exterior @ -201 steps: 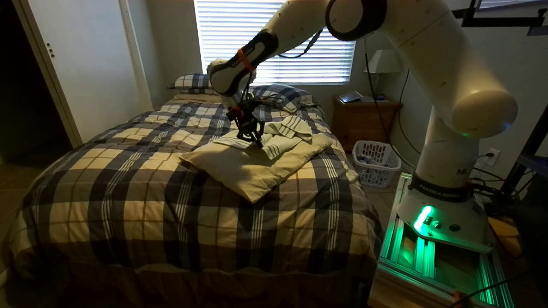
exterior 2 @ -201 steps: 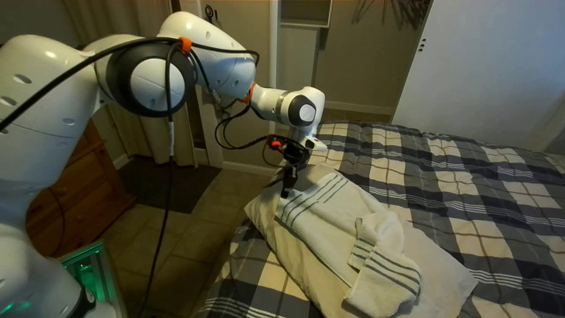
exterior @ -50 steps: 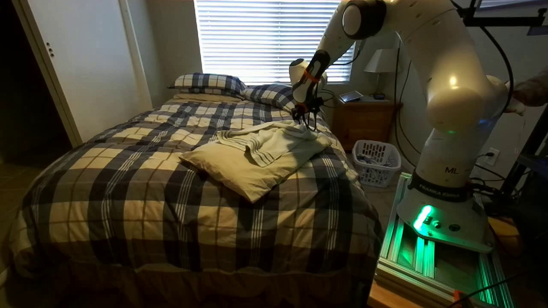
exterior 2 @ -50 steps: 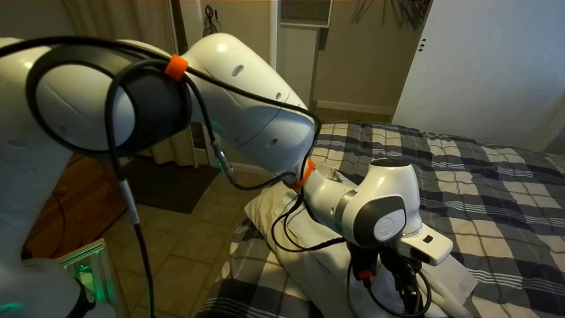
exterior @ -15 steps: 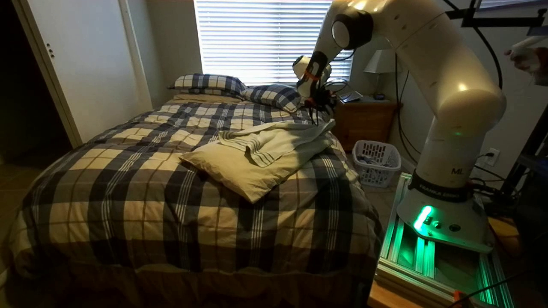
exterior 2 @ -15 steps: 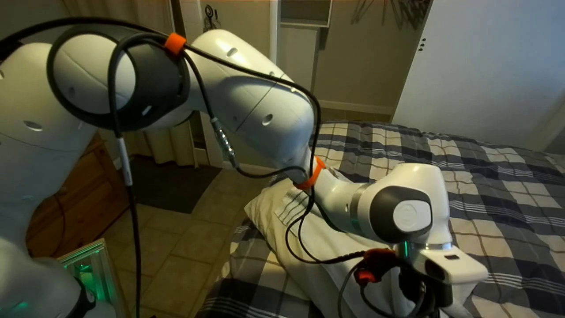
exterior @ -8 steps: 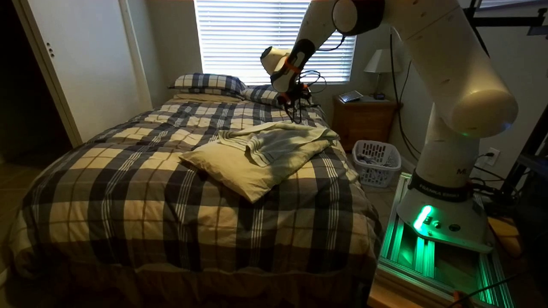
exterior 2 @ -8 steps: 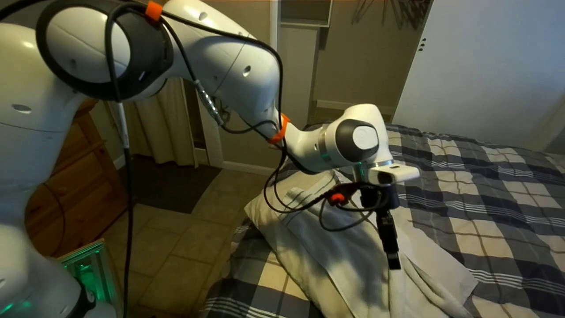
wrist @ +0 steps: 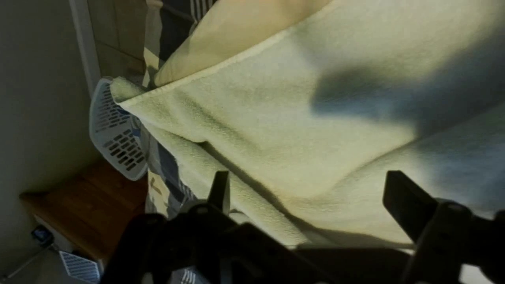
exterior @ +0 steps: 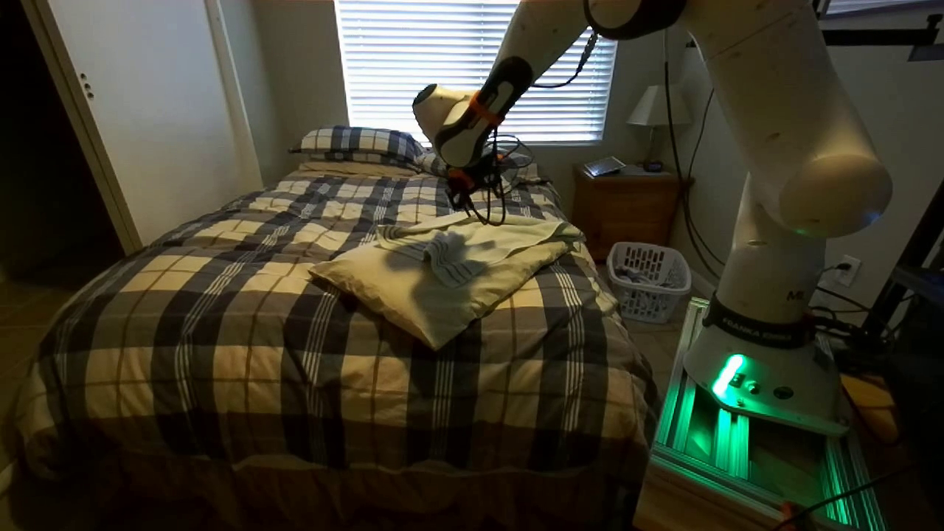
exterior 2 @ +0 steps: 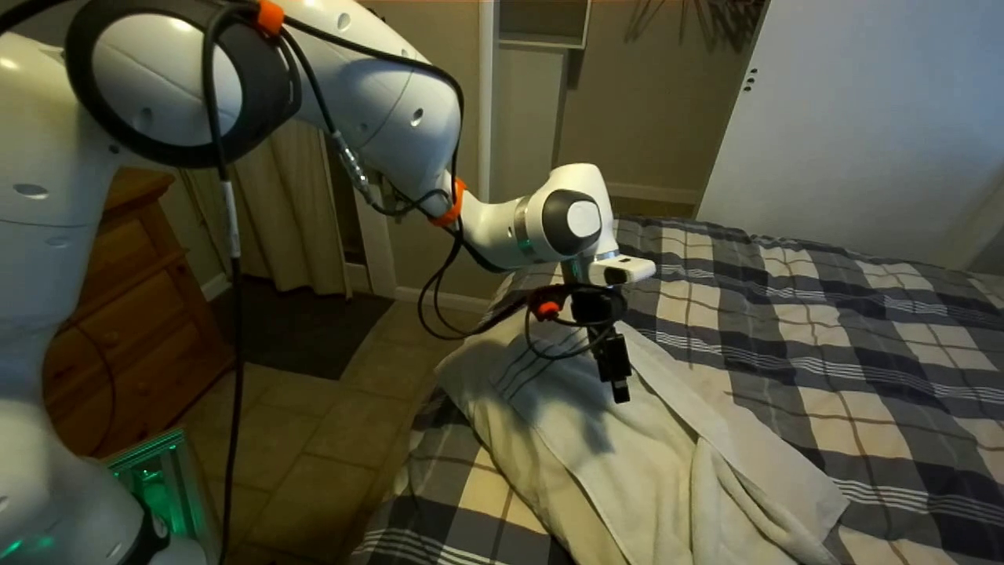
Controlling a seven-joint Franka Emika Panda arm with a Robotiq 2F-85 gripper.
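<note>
The gripper (wrist: 308,182) gaped wide above a white towel (exterior 2: 639,459). This lay on the pillow (exterior: 383,286), its long axis along the pillow's, striped end toward the foot of the bed (exterior: 258,354); alongside, a white basket (exterior: 652,304) held crumpled cloth (exterior: 640,278).

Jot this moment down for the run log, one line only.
jaws: open, empty, over white dark-striped terry towel | towel: rumpled, atop cream cloth pillow | pillow: on navy-and-beige plaid bedspread

towel (wrist: 268,114) rough, matt cloth; basket (exterior: 649,304) smooth plastic; nightstand (exterior: 627,212) wood.
</note>
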